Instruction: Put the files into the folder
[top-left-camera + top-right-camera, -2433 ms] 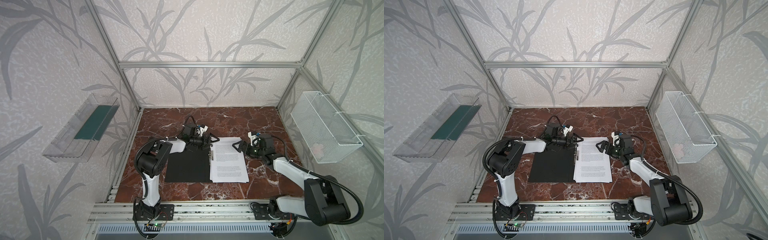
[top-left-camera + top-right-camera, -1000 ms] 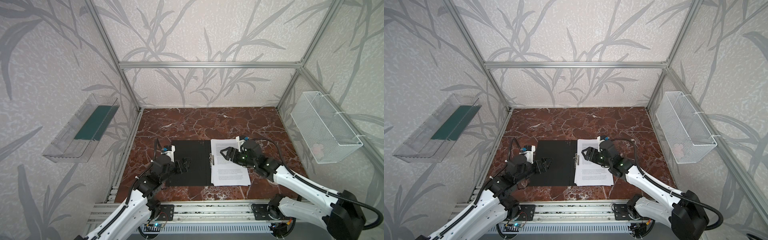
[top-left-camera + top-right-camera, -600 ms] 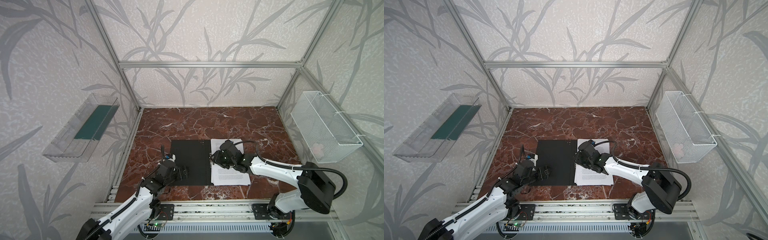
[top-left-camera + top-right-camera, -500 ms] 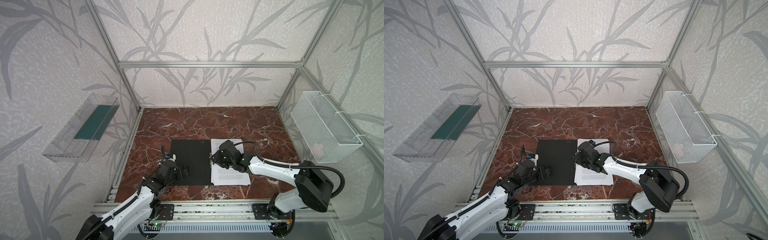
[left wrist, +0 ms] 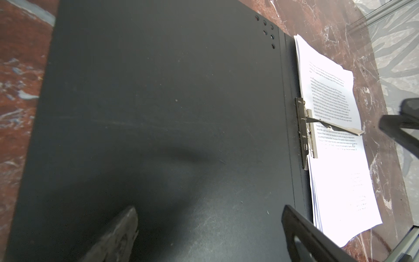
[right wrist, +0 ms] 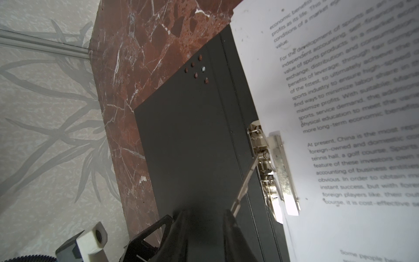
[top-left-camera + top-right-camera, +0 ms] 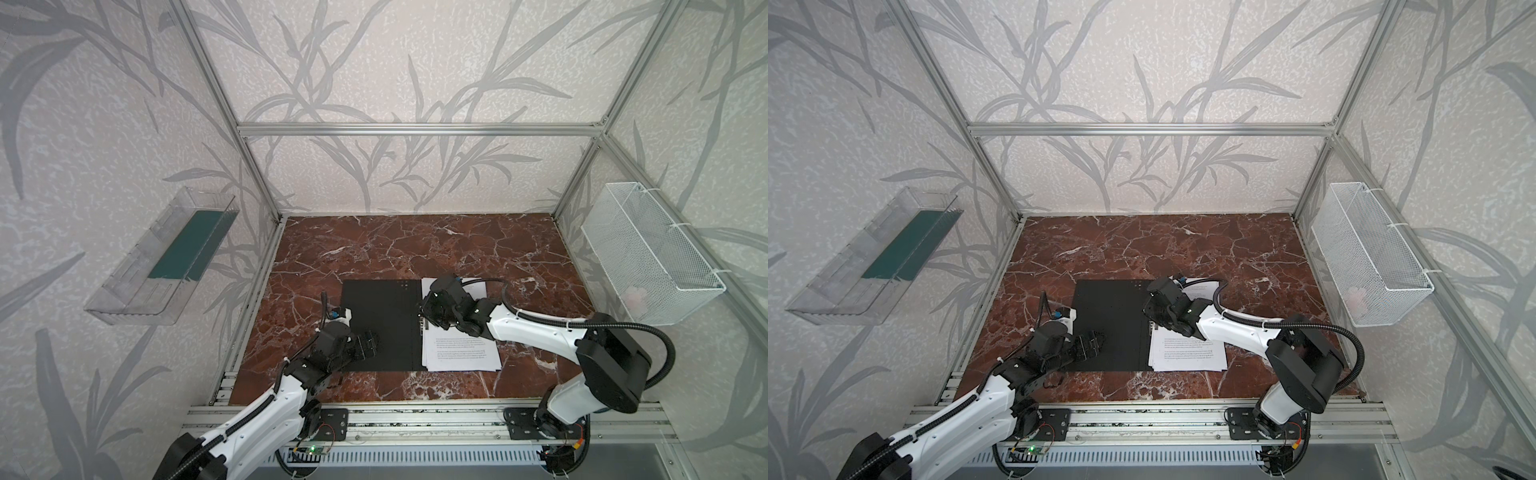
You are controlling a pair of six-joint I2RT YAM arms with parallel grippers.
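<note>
There's the folder (image 7: 380, 324), open on the table (image 7: 374, 249) with its black inside up. The files (image 7: 461, 353) are stacked along its spine, their edge under the metal clip (image 5: 306, 133). The clip lever (image 6: 246, 181) is standing up! Over it, the right claw (image 6: 204, 213) is narrowed to a slim gap, one fingertip (image 6: 229, 220) at the lever's tip (gripping or merely touching, I can't tell). Meanwhile the left claw (image 7: 368, 343) is spread wide over the bare black cover.

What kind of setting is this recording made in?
Most likely a staged robot test cell, not a real office: aluminium frame around leaf-patterned wall panels, a marble-look tabletop, and left arm and right arm bolted to a front rail.
</note>
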